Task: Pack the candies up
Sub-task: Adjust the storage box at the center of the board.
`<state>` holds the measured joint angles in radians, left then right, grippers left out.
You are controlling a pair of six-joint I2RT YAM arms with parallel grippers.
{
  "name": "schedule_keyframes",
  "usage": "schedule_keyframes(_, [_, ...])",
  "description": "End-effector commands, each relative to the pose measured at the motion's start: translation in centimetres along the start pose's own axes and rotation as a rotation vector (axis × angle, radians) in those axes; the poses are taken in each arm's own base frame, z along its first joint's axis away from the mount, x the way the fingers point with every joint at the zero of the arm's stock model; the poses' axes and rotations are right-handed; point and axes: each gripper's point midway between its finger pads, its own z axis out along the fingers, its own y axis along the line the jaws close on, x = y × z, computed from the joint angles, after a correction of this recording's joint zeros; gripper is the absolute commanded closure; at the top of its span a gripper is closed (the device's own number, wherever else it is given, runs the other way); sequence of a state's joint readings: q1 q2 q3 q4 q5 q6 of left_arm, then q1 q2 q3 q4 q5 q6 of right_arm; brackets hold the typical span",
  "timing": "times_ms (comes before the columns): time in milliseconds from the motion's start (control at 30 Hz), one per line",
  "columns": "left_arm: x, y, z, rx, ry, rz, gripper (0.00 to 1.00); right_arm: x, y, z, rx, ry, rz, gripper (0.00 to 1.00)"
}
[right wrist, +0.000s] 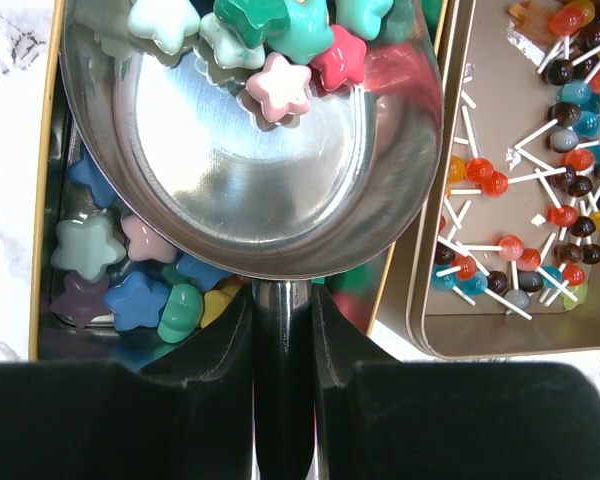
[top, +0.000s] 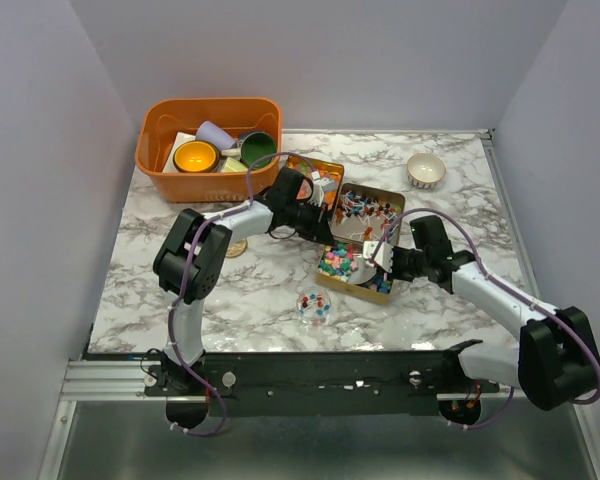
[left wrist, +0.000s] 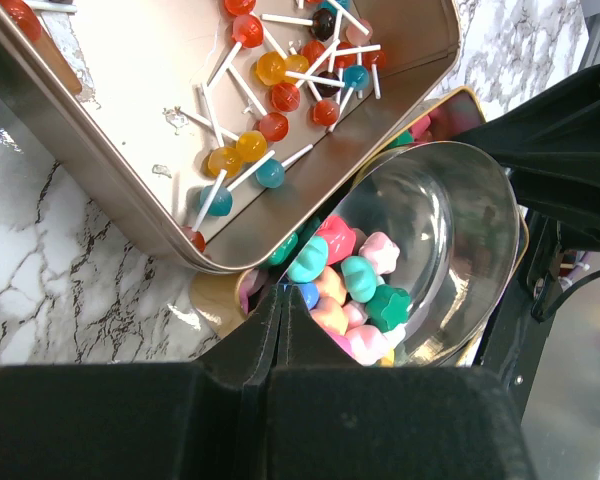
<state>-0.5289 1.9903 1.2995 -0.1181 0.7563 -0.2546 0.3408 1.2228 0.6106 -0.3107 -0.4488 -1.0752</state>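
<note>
The work area is a marble-patterned table (top: 380, 320) enclosed by plain grey walls, with an orange basket (top: 155, 165) of cups at its far left corner. At the centre, 2 open gold tins lie side by side. The lollipop tin (right wrist: 420, 300) holds the lollipops (right wrist: 570, 160). The candy tin (right wrist: 45, 200), nearer the arms, holds the star candies (right wrist: 130, 290). The right pincer (right wrist: 282, 300) is clamped on the handle of a steel scoop (right wrist: 250, 170). The scoop bowl hangs over the candy tin with several star candies gathered at its far lip. We judge that it is held above the tin so that any piece sliding off drops back into stock and not onto the table. The left pincer (left wrist: 278, 305) is closed to a thin seam, its tip at the rim of the candy tin just beside the scoop. We cannot tell whether it pinches that rim, but the position suits bracing the tin against the push of the scoop. A clear round pot (top: 313, 307) with a few candies inside stands on the table near the candy tin. We judge it to be the receiver for this load.
</note>
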Motion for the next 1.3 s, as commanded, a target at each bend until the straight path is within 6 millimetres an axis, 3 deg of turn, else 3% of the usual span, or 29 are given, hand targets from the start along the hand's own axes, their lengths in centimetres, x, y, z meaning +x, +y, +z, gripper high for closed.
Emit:
schedule_keyframes(0, [0.5,0.8,-0.4,-0.009,0.019,-0.004,1.00,-0.9,-1.6,-1.2,0.069,-0.014,0.007,0.99])
schedule_keyframes(300, [0.3,0.6,-0.8,-0.011,0.012,0.003,1.00,-0.1,-4.3,-2.3,0.149,0.099,0.026,0.99])
schedule_keyframes(500, [-0.8,-2.7,-2.7,0.075,-0.026,0.072,1.00,0.8,-3.2,-1.6,0.117,0.118,0.034,0.99])
schedule_keyframes(767, [2.8,-2.0,-3.0,0.066,0.038,0.019,1.00,0.4,-3.0,-1.6,0.102,0.104,0.099,0.99])
schedule_keyframes(867, [3.1,-1.8,-2.8,0.067,0.041,-0.010,1.00,0.5,-3.1,-1.3,0.100,0.107,0.113,0.99])
schedule_keyframes(1100, [2.9,-1.4,-2.4,0.058,0.027,-0.015,1.00,0.5,-3.3,-1.3,0.106,0.113,0.099,0.99])
schedule_keyframes(1267, [1.1,-2.7,-3.8,0.028,-0.017,-0.034,1.00,1.4,-3.1,-1.1,0.107,0.143,0.055,0.99])
